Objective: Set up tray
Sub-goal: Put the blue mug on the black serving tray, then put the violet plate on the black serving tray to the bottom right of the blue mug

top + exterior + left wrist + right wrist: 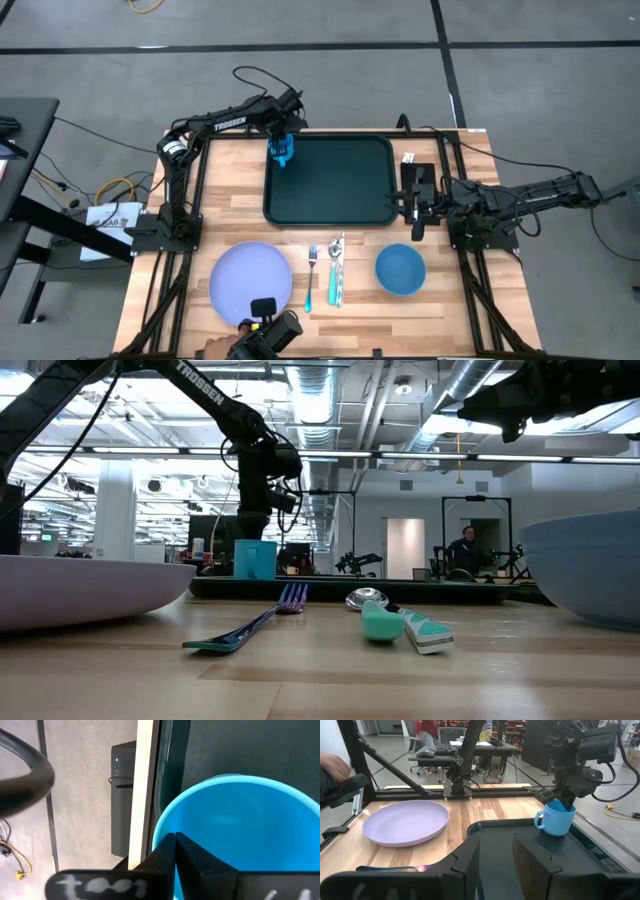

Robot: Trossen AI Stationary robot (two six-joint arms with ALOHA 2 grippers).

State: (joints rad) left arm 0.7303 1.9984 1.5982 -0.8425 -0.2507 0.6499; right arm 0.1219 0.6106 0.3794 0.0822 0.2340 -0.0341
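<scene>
We are gripping the cup (pixel 283 152) in the left gripper (pixel 285 140) on the tray (pixel 345 190); right gripper (pixel 418 203) waiting, open; plate (pixel 235 285), bowl (pixel 400 270), cutlery (pixel 327 270) remaining.

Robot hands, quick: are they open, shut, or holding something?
Left gripper: jaws shut on the blue cup's rim, cup standing in the tray.
Right gripper: jaws open, holding nothing, by the tray's right edge.

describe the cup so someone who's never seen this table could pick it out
Find the dark green tray at the table's far middle. In its far-left corner stands a blue cup, gripped at the rim by the left gripper. It is the only handled cup; the other blue item is a bowl.
</scene>
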